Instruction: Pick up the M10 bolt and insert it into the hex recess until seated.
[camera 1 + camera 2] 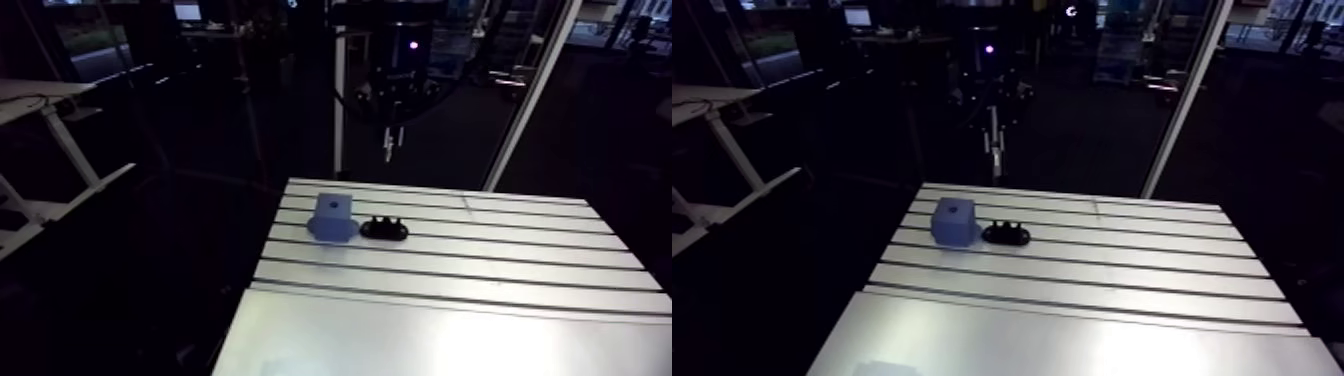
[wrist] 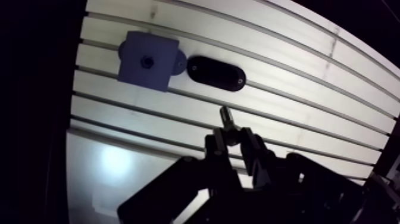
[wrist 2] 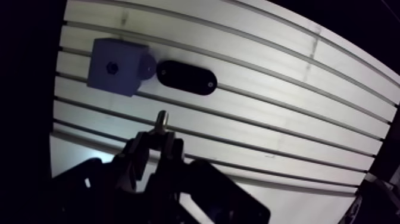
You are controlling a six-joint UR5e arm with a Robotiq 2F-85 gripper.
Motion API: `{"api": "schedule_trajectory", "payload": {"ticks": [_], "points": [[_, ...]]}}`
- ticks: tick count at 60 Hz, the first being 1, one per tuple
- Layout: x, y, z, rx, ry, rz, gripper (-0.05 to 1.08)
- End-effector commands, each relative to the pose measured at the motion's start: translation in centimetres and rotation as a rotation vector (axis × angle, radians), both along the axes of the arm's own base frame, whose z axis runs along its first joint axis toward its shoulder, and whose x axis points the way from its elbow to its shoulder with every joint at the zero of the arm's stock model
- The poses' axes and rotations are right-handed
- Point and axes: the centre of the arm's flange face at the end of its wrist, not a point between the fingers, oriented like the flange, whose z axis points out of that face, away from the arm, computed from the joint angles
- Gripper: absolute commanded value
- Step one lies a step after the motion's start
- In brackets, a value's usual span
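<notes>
above the table (image 2: 297,101), the gripper (image 2: 232,137) was closed tight on the m10 bolt (image 2: 227,118). transport was the step in hand; next, align it over the blue block's (image 2: 134,72) hex recess (image 2: 144,60).

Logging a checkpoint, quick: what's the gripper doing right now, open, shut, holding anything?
The gripper is shut on the M10 bolt, which sticks out ahead of the fingers.

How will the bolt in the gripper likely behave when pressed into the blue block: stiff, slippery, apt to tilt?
Probably stiff: the bolt looks like a short metal shank. It may pivot or slip, since the gripper pinches only one end. The blue block looks squat, so it likely won't tip.
</notes>
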Motion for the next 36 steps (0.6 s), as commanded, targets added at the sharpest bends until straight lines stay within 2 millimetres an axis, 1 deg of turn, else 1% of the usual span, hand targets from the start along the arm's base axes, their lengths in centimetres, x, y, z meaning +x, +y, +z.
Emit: {"api": "schedule_trajectory", "payload": {"ticks": [1, 3, 5, 6, 7, 9, 12, 13, 20, 24, 36], "points": [[-1.4, -1.8, -0.1, 0.001, -0.081, 0.137, 0.97], [-1.6, -1.9, -0.2, -0.001, -0.081, 0.139, 0.97], [-1.8, -2.3, -0.5, 0.000, -0.085, 0.144, 0.97], [-2.0, -2.8, -0.7, 0.001, -0.087, 0.153, 0.97], [-2.0, -2.8, -0.7, 0.001, -0.087, 0.153, 0.97], [-2.3, -3.8, -1.5, 0.003, -0.096, 0.168, 0.97], [-2.5, -4.1, -1.9, 0.005, -0.102, 0.172, 0.97], [-2.7, -4.5, -2.3, 0.006, -0.108, 0.179, 0.97], [-3.3, -5.1, -2.6, 0.006, -0.111, 0.190, 0.97], [-3.6, -6.2, -3.1, 0.012, -0.116, 0.210, 0.98], [-4.2, -6.6, -3.9, 0.014, -0.122, 0.214, 0.99]]}}
